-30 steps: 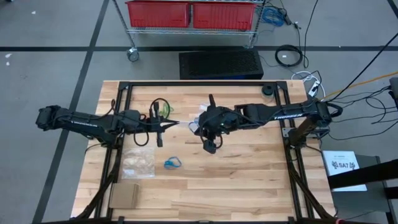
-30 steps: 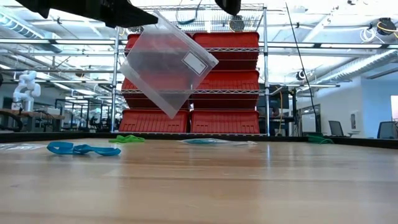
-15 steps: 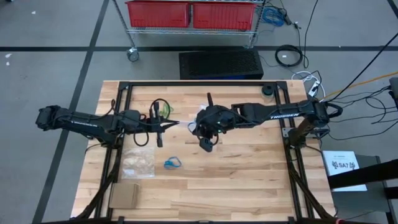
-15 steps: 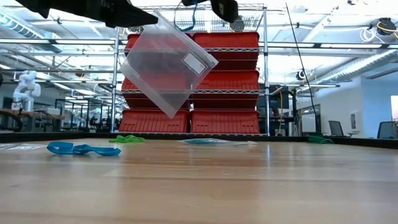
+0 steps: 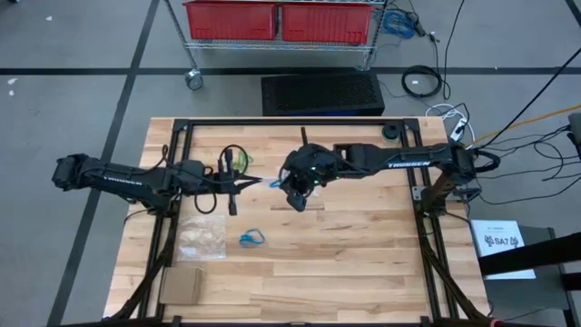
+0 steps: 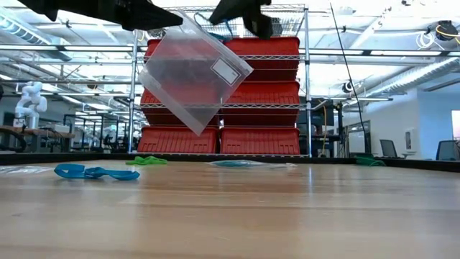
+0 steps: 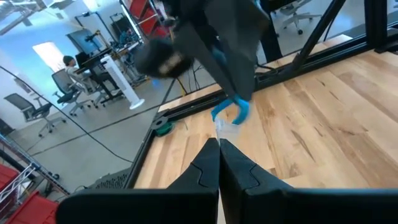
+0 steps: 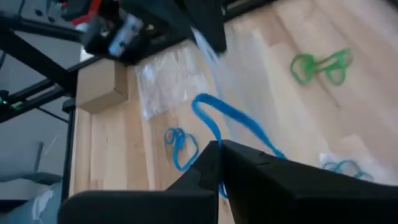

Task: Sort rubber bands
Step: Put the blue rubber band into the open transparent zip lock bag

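Tabletop [image 5: 363,263] of pale wood planks carries flat clear plastic bag [image 5: 201,238] and brown cardboard box [image 5: 181,285] near left-front corner. Left claw [image 5: 257,182] pinched shut on raised clear plastic bag with white label [image 6: 194,75]; this bag hangs just beside right claw [image 5: 296,202]. Right claw shut on thin bright blue rubber band [image 8: 233,127], stretched loop dangling at bag mouth. More loops lie on tabletop: blue cluster [image 5: 251,239], green cluster [image 8: 320,65].
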`<state>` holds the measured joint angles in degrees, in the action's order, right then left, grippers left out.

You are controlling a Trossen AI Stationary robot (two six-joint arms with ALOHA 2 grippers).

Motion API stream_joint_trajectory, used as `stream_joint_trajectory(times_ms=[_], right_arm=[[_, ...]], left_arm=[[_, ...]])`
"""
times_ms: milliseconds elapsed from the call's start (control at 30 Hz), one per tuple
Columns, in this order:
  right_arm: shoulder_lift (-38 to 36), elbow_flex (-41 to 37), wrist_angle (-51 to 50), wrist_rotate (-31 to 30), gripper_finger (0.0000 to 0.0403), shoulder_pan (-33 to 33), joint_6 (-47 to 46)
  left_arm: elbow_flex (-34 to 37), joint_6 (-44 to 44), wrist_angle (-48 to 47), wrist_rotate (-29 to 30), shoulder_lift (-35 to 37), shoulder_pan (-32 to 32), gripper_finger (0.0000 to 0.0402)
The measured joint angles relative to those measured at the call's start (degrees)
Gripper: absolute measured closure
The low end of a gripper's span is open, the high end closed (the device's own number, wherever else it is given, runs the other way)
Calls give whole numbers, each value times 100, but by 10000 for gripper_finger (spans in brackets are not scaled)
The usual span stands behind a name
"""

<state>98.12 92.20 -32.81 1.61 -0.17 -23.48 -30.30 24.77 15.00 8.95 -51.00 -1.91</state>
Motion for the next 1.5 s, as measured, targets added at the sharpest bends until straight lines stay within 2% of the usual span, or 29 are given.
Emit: stream_joint_trajectory(times_ms=[167,467,700,1200,1500], right_arm=[[202,-2,-36,155,403,-19,-100],[100,-2,-26,84,403,-70,-130],[-36,0,-192,-437,403,-63,73],[276,-2,-140,-465,403,-25,273],[286,-2,-28,-686,403,145,319]], left_arm=[[0,0,-4,-6,0,0,402],[0,0,-30,-15,0,0,402],[0,0,-50,-15,0,2,402],[0,-2,-11,-15,2,2,402],[0,-30,-3,-15,2,2,402]])
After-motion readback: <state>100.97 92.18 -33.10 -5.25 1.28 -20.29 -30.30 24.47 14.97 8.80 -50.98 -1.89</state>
